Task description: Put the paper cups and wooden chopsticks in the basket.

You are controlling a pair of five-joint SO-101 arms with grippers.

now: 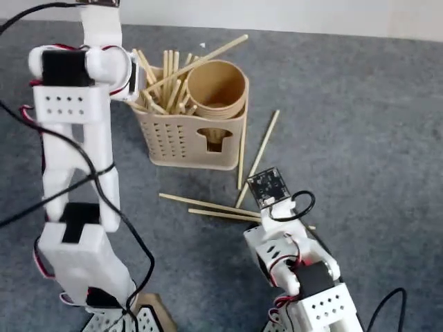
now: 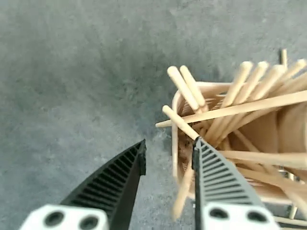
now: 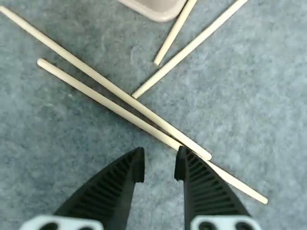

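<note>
The left gripper [image 2: 168, 148] hangs at the rim of the basket [image 1: 183, 142], fingers wide and empty. The basket holds the paper cups [image 1: 216, 86] and a sheaf of chopsticks [image 1: 166, 76]. Four loose chopsticks [image 3: 110, 86] lie on the desk [image 1: 360, 104] beside it. The right gripper [image 3: 159, 160] hovers over two of them, fingers narrowly parted and empty. The gathering looks nearly done; next, I'd say, the left gripper must close at the basket's rim and shift the basket.

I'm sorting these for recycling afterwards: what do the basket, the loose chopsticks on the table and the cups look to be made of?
Basket: likely moulded plastic, matt beige, judging by the even rows of holes and the cut-out handle.
Chopsticks: pale bare wood or possibly bamboo, with a dull, unvarnished look and rounded ends.
Cups: probably brown kraft paper, matt, with thin rims, nested inside the basket.
</note>
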